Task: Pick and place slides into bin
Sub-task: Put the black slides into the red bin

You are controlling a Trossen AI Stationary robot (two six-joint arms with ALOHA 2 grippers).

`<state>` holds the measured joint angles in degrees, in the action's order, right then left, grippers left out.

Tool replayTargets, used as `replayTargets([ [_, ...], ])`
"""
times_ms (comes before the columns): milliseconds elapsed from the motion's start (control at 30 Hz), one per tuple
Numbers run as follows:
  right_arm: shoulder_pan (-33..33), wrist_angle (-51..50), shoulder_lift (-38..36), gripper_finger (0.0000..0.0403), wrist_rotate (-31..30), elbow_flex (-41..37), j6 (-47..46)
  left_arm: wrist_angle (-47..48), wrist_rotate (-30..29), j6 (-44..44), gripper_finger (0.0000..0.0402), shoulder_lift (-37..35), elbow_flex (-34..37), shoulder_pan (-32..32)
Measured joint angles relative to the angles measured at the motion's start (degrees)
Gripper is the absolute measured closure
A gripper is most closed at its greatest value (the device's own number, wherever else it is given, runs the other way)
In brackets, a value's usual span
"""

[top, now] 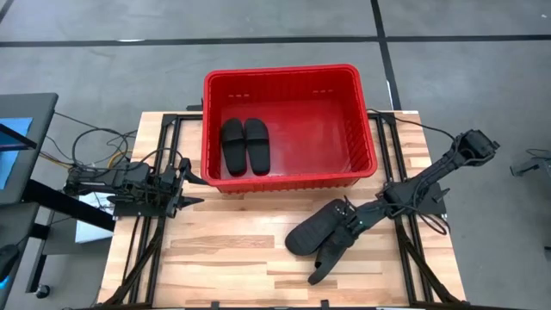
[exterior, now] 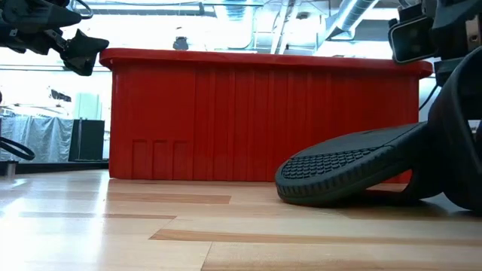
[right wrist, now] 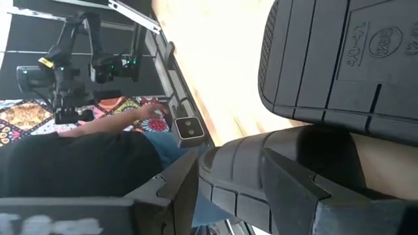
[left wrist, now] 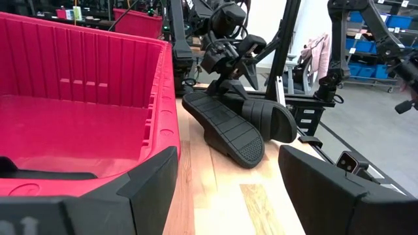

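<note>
The red bin [top: 366, 129] stands at the table's far middle, with two black slides [top: 245, 145] lying side by side on its floor at the left. Two more slides are on the table near the bin's right near corner: one [top: 312, 229] tilted, the other [top: 334, 257] beside it on the near side. My right gripper [top: 349, 217] is part open, at the slide on the near side. My left gripper [top: 191, 191] is open and empty, level, just off the bin's left near corner. My right gripper has a thick ribbed part of the near-side slide between its two fingers. It comes slanting down from the table's right. The tilted slide's right end is raised, the left end [exterior: 297, 187] rests on the table, and the treaded sole [left wrist: 225, 127] faces left and near.
The bin's near wall [exterior: 256, 120] stands just behind the slides. Bare wood lies left and near of them. The arms' black frames run along both table sides. A person in a dark top [right wrist: 78, 163] is beyond the table's edge.
</note>
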<state>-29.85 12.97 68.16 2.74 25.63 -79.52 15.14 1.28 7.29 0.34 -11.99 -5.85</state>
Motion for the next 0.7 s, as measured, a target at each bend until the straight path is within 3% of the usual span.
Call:
replayTargets([
  [567, -0.1, -11.7, -7.2, 0.0265, 0.6, 0.0, -0.2, 0.0, 0.0, 0.0, 0.0139, 0.0, 0.0, 0.0],
  [700, -0.1, -14.2, -7.3, 0.026, 5.3, 0.0, -1.6, 0.0, 0.0, 0.0, 0.0139, 0.0, 0.0, 0.0],
])
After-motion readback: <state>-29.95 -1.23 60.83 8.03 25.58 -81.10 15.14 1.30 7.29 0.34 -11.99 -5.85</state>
